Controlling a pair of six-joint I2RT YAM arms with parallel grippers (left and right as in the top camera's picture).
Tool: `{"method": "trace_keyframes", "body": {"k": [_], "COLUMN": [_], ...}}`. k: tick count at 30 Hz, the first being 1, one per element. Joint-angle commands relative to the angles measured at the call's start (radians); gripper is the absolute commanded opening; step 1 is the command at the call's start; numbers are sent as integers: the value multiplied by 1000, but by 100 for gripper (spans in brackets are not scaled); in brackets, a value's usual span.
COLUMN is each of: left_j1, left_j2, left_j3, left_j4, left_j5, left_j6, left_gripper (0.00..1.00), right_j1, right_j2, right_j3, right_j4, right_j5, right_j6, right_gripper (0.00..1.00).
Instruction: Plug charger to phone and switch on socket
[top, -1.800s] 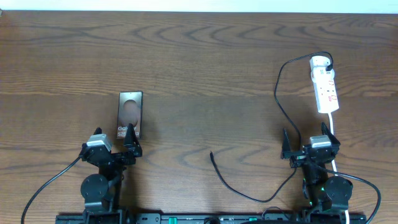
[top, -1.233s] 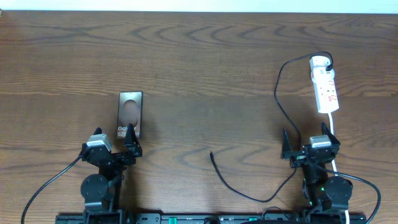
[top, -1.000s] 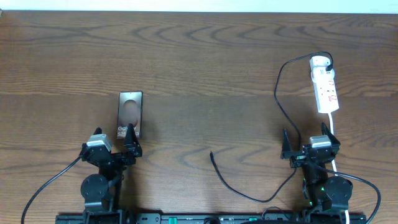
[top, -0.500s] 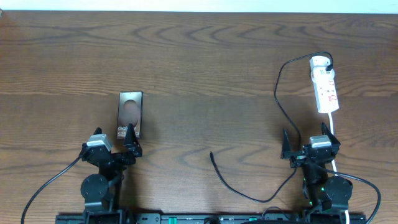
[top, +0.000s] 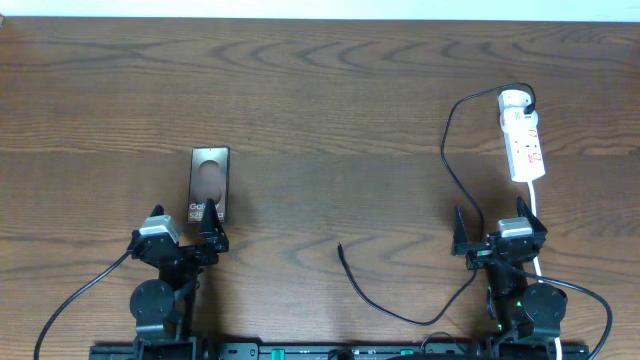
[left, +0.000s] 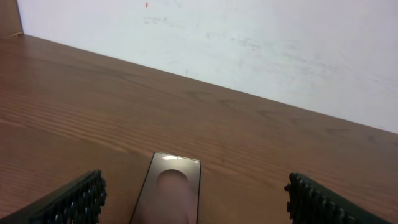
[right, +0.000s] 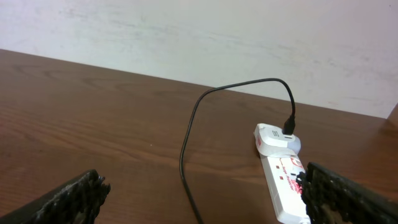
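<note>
The dark-brown phone (top: 210, 184) lies flat on the table at the left, white lettering at its near end; it also shows low in the left wrist view, phone (left: 169, 198). My left gripper (top: 186, 232) sits just behind its near end, open and empty, the phone lying ahead between the fingers. The white socket (top: 523, 138) with red markings lies at the far right. The charger (top: 447, 160) is plugged into its far end and its thin black cable runs down to a loose tip (top: 341, 246) mid-table. My right gripper (top: 499, 231) stands open and empty near the socket's white cord.
The white cord (top: 536, 215) of the strip runs toward the right arm's base. A white wall (left: 249, 43) bounds the far edge of the wooden table (top: 320, 90). Black arm cables trail at the near edge on both sides.
</note>
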Motion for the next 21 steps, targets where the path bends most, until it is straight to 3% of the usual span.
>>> {"method": "trace_keyframes", "body": {"k": [1,21], "left_j1": [6,6], "left_j2": [-7,-7], "left_j3": [-15,-15], "left_j4": [-39,-39], "left_j5": [6,6], "left_j6": [-9,-9], "left_gripper": [92,92], "right_j1": [6,6], "right_j2": [-7,-7], "right_j3": [-1,-1], "right_j4": [-5,-5], "right_j5": [1,1], "right_j6": [-14,-14], "right_gripper": [99,99]}}
